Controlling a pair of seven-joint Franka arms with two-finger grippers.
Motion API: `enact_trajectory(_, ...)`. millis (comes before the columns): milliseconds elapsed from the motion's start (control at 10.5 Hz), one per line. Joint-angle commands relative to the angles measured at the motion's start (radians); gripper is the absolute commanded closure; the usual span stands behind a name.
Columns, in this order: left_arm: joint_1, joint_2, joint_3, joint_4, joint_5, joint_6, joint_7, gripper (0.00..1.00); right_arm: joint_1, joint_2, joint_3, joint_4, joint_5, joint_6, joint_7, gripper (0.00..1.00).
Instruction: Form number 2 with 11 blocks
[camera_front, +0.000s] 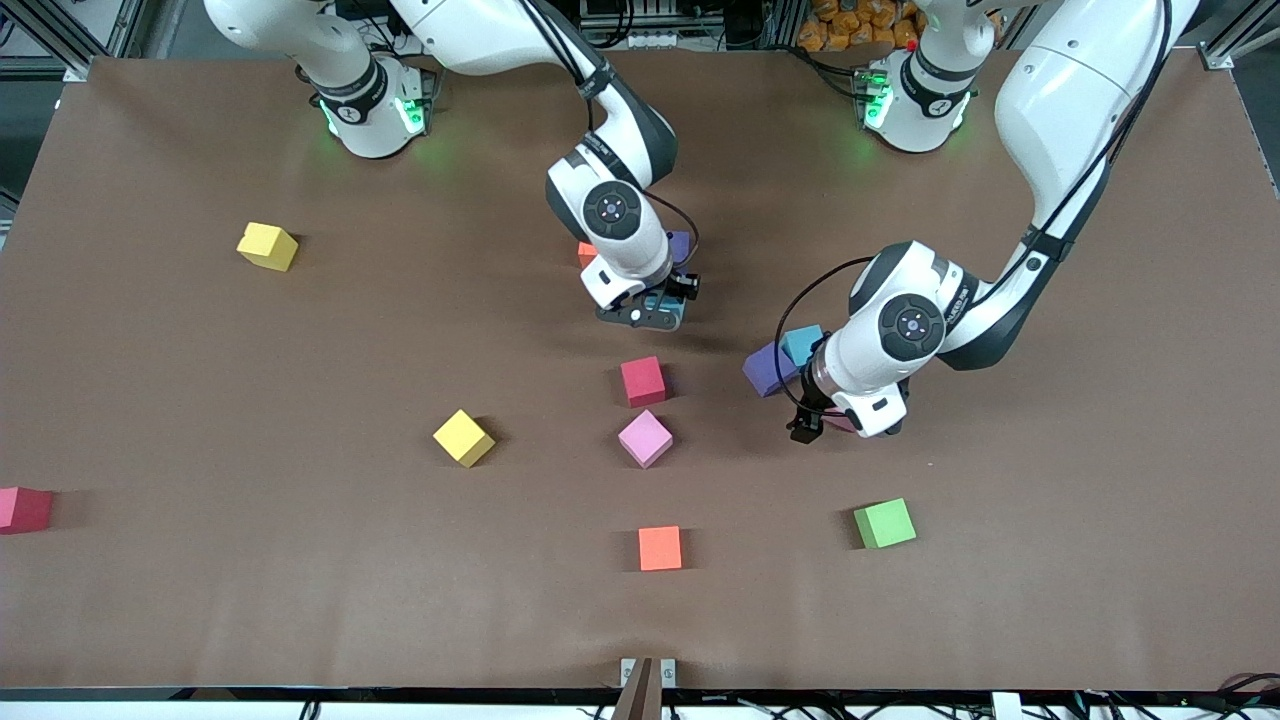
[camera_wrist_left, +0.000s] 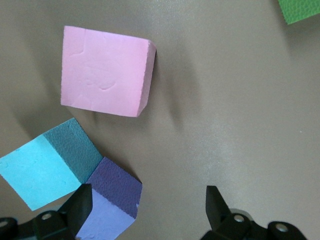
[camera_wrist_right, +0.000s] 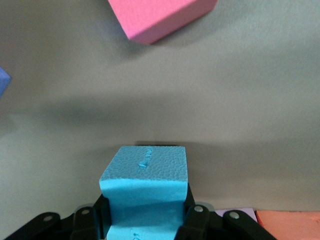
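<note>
My right gripper (camera_front: 655, 312) (camera_wrist_right: 145, 212) is shut on a light blue block (camera_front: 663, 303) (camera_wrist_right: 145, 185), held just above the table. Under that hand an orange block (camera_front: 587, 253) (camera_wrist_right: 290, 225) and a purple block (camera_front: 681, 244) lie close together, mostly hidden. My left gripper (camera_front: 825, 425) (camera_wrist_left: 148, 207) is open, low over the table. A pink block (camera_front: 839, 423) (camera_wrist_left: 105, 77) lies just under it, a purple block (camera_front: 766, 369) (camera_wrist_left: 112, 205) is near one finger (camera_wrist_left: 80, 205), and a second light blue block (camera_front: 802, 343) (camera_wrist_left: 47, 170) adjoins that. No number 2 shows.
Loose blocks are scattered nearer the front camera: red (camera_front: 642, 381) (camera_wrist_right: 160, 15), pink (camera_front: 645, 438), yellow (camera_front: 463, 437), orange (camera_front: 660, 548), green (camera_front: 884, 523) (camera_wrist_left: 300, 10). Another yellow (camera_front: 267, 246) and a red one (camera_front: 22, 509) lie toward the right arm's end.
</note>
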Motion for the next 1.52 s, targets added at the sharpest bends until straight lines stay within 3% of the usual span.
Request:
enact_trajectory(0, -0.011, 0.010, -0.006, 0.030, 0.012, -0.026, 0.012, 0.00, 0.014, -0.011, 0.002, -0.018, -0.088, 0.002, 0.098, 1.00)
enact_trajectory(95, -0.015, 0.012, -0.006, 0.031, 0.010, -0.028, 0.012, 0.00, 0.014, -0.008, 0.011, -0.018, -0.119, 0.002, 0.126, 1.00)
enact_trajectory(1426, -0.021, 0.013, -0.004, 0.042, 0.012, -0.028, 0.032, 0.00, 0.015, 0.004, 0.036, -0.052, -0.118, 0.088, 0.180, 1.00)
